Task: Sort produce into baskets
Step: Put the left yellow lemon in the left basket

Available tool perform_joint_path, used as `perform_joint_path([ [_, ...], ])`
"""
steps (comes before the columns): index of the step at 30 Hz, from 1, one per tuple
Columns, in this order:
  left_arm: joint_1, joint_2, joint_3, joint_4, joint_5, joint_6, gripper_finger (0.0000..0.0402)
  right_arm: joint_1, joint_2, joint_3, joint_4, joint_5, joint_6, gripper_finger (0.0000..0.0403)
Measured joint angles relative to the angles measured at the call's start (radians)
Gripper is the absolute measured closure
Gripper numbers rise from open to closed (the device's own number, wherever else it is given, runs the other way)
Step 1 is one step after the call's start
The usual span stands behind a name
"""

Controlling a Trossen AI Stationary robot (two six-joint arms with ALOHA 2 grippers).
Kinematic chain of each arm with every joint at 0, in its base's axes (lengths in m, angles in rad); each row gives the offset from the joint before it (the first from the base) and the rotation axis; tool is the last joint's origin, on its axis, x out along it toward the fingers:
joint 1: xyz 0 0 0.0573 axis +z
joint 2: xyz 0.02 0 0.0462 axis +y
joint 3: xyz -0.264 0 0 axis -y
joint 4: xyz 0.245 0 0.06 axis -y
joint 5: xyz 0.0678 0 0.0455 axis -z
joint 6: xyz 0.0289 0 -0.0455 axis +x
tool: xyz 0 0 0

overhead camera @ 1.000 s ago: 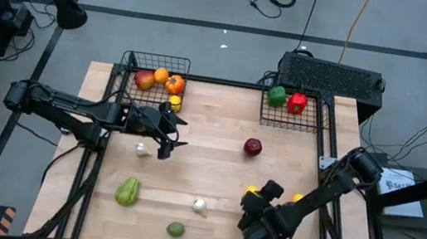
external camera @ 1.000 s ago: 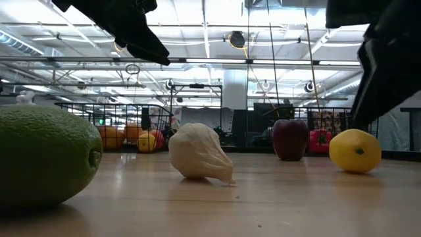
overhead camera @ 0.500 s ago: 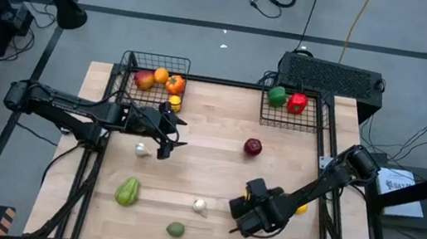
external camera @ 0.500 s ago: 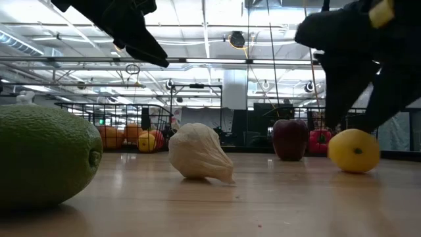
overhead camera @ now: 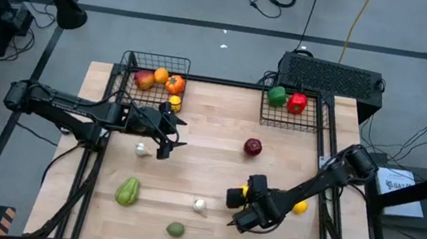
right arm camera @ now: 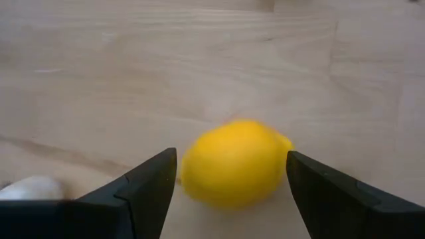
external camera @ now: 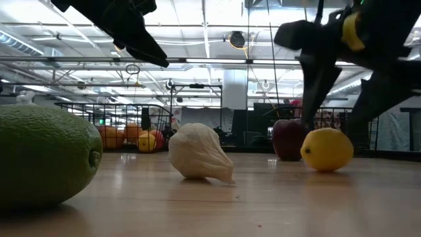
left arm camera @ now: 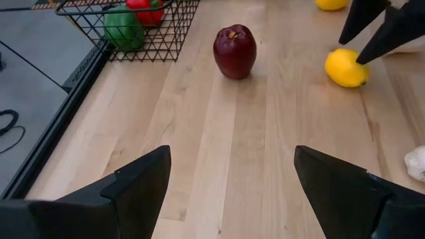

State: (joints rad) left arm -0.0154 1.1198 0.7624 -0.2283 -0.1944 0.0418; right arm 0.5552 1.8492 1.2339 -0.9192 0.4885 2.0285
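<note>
Right gripper [right arm camera: 229,192]: jaws apart, poised over the lemon [right arm camera: 231,161], which lies on the counter [overhead camera: 216,158] directly between the two fingers, not yet pinched.
Lemon's axis: long way runs across the gap, finger to finger.
Nearer arm: the right, by far.
Left gripper [overhead camera: 171,134]: jaws apart, empty, hovering well away near the left basket [overhead camera: 133,62].
</note>
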Motion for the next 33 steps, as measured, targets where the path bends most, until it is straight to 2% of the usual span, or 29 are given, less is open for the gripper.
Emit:
perform_joint_path([
  [3,0.000,0.000,0.000,-0.001,0.000,0.000,0.0075,-0.020,0.038,0.000,0.017,-0.024,-0.011,0.0128],
  [9,0.000,0.000,0.000,-0.003,0.000,0.000,0.0075,-0.046,0.074,0.002,0.069,0.012,-0.106,0.0128],
  [15,0.000,0.000,0.000,-0.003,0.000,-0.001,0.0075,-0.064,0.077,0.008,0.082,0.014,-0.296,0.0128],
  [19,0.000,0.000,0.000,-0.003,0.000,-0.001,0.0075,-0.079,0.082,0.042,0.062,0.022,-0.471,0.0129],
  [21,0.000,0.000,0.000,-0.003,0.000,-0.001,0.0075,-0.088,0.083,0.075,0.026,0.026,-0.506,0.0129],
  [23,0.000,0.000,0.000,-0.004,0.000,-0.001,0.0075,-0.096,0.082,0.113,-0.029,0.033,-0.498,0.0129],
  [27,0.000,0.000,0.000,-0.021,0.000,0.000,0.0075,-0.096,0.081,0.189,-0.160,0.030,-0.344,0.0127],
  [33,0.000,0.000,0.000,-0.027,0.000,0.000,0.0075,-0.063,0.081,0.221,-0.144,0.034,-0.235,0.0106],
])
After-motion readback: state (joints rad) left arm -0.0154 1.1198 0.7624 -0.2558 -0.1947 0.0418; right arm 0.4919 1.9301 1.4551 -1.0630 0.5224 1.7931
